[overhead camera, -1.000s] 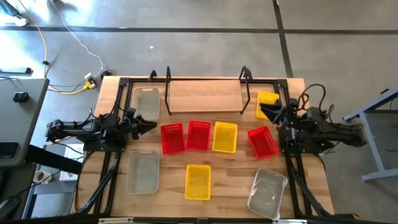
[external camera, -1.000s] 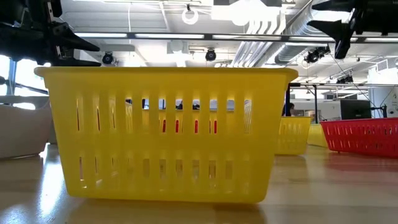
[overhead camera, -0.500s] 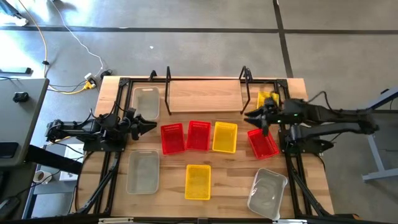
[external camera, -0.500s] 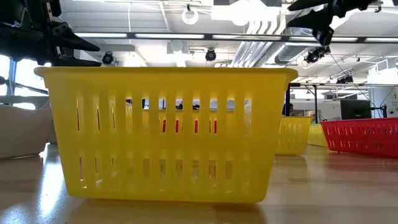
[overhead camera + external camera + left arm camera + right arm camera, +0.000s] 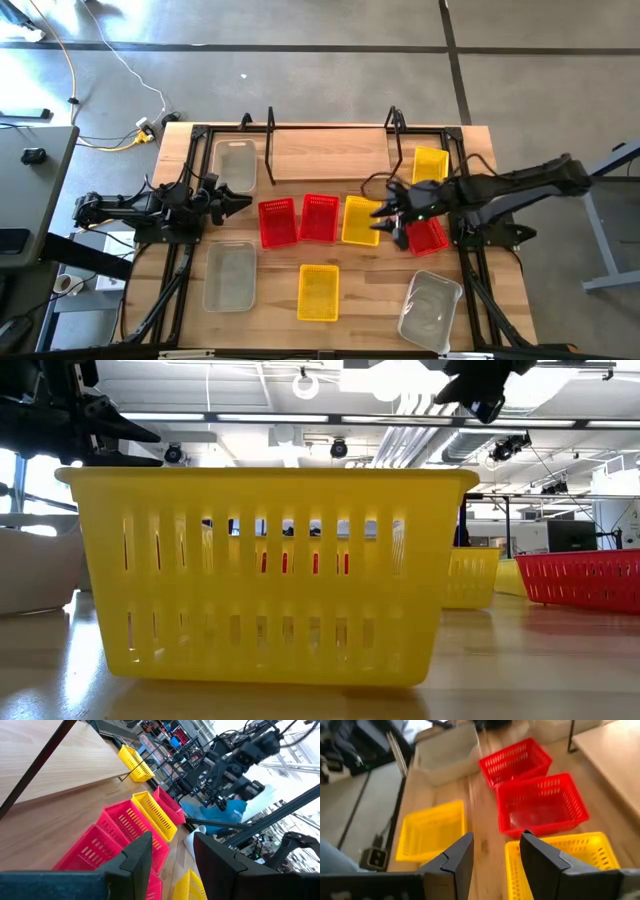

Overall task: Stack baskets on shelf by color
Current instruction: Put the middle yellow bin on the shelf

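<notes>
A row of baskets stands on the tabletop: two red baskets, a yellow basket and a third red basket, partly under my right arm. Another yellow basket stands by the shelf, and one more yellow basket stands nearer. Three clear baskets stand apart from the row. My right gripper hovers open above the row's yellow basket, at its right edge. My left gripper waits open at the table's left side.
The shelf's black posts rise at the board's ends. Black frame rails run along both table sides. In the low view the near yellow basket fills the foreground. Bare wood lies between the row and the near baskets.
My right arm has reached out from the table's right edge toward the left, passing over the right-hand red basket to the right edge of the row's yellow basket. The baskets have kept their places.
</notes>
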### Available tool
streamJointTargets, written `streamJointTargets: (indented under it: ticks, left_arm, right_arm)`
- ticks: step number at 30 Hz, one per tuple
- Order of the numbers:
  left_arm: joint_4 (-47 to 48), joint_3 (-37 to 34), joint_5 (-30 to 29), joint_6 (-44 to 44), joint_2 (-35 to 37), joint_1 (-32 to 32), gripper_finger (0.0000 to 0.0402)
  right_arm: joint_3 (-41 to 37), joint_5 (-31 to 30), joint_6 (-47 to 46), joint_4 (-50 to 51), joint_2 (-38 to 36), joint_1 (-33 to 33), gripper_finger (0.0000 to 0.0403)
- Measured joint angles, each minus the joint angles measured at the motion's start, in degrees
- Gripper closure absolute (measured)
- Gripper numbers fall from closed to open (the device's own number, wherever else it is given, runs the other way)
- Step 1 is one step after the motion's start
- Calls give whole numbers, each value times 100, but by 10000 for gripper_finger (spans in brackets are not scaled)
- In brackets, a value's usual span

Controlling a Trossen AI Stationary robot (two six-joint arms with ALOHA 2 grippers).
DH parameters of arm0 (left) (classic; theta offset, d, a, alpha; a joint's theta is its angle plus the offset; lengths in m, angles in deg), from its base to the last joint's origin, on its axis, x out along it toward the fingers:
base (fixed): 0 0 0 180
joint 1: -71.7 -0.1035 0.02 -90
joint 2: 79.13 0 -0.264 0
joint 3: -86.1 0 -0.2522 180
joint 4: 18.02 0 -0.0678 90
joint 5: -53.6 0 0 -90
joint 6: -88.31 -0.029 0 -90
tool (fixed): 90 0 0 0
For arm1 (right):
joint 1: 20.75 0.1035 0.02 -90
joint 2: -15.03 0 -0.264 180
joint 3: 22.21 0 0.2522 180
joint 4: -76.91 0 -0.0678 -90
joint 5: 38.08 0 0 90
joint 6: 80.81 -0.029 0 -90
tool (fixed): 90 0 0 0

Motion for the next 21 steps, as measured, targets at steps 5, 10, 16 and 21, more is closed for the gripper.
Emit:
streamJointTargets:
  ticks: [5, 10, 16, 21]
  left_arm:
    - [0, -1, 0, 0, 1, -1, 268]
    - [0, -2, 1, -1, 0, 0, 268]
    - [0, -2, 0, -2, 0, -1, 268]
    - [1, -2, 2, 0, 1, 0, 268]
  right_arm:
    - [0, 0, 0, -1, 517, 117, 259]
    - [2, 4, -2, -2, 1112, 171, 259]
    - [2, 66, -2, -2, 1784, 183, 259]
    - [2, 288, 0, -10, 2276, 183, 259]
